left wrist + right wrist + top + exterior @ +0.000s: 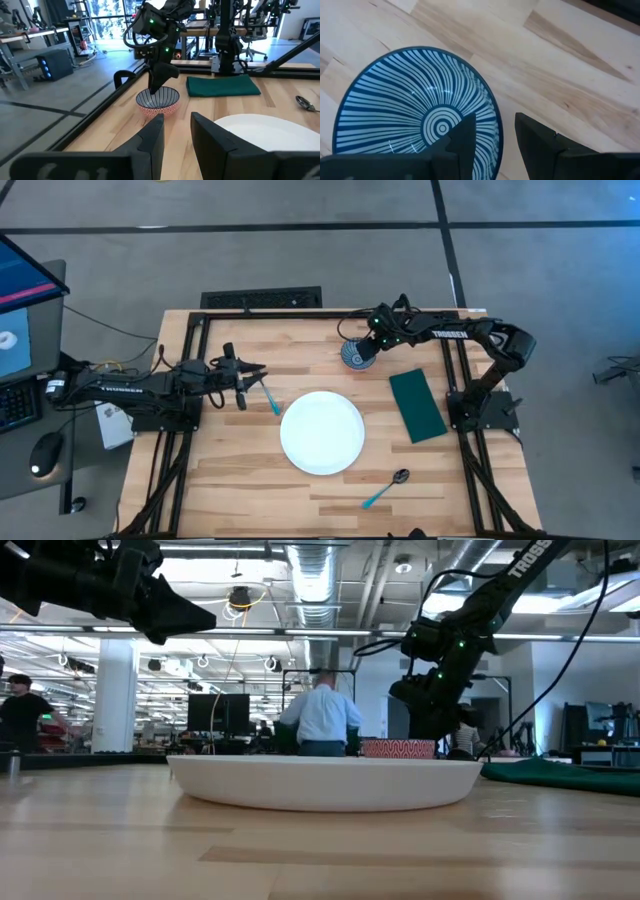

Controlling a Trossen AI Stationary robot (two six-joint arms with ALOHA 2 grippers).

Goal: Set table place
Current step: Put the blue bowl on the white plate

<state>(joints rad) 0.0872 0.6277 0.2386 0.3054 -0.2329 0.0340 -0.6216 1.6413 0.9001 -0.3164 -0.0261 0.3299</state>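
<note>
The small blue-patterned bowl (357, 356) stands on its foot on the wooden table (250, 500) at the far middle; it also shows in the right wrist view (410, 110). My right gripper (495, 125) is open and points down over the bowl's rim (496, 117), with one finger inside the bowl and one outside, a gap on each side. My left gripper (255, 375) is open and empty, raised above the table near the turquoise-handled fork (270, 397). The white plate (322, 432) lies in the middle, the green cloth (418, 406) to its right and the spoon (386, 488) near the front.
The black metal frame (455, 330) runs along the table's sides and far edge. A monitor, keyboard and mouse (45, 452) stand left of the table. People sit in the room beyond the table (322, 715). Bare wood lies left of and in front of the plate.
</note>
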